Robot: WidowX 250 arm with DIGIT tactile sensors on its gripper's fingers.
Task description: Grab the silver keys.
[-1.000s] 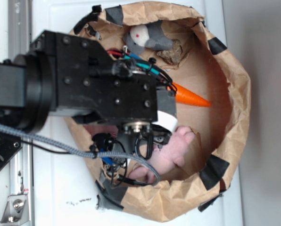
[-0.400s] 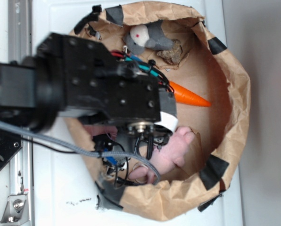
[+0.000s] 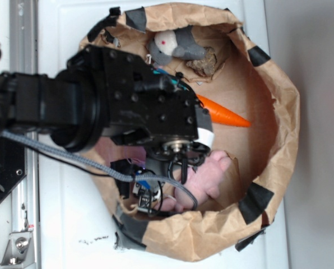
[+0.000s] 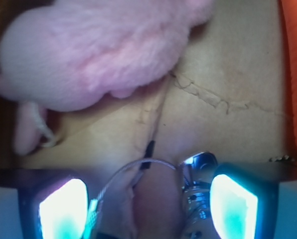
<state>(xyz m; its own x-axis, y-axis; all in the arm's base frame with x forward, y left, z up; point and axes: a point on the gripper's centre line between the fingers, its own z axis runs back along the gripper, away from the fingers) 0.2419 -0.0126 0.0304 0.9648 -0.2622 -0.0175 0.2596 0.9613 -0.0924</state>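
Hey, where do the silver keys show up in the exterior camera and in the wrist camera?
Exterior: the silver keys cannot be made out; the arm covers that part of the paper bag.
Wrist: bottom centre, the silver keys and their wire ring between the fingers of the gripper, beside the right finger.
Shared landmark: the pink plush toy, lower middle in exterior, upper left in wrist.

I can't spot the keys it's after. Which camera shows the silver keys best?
The wrist view. The silver keys and their thin wire ring lie on the brown paper between the gripper fingers, which stand apart on either side. In the exterior view the arm covers that spot, so the keys cannot be made out.
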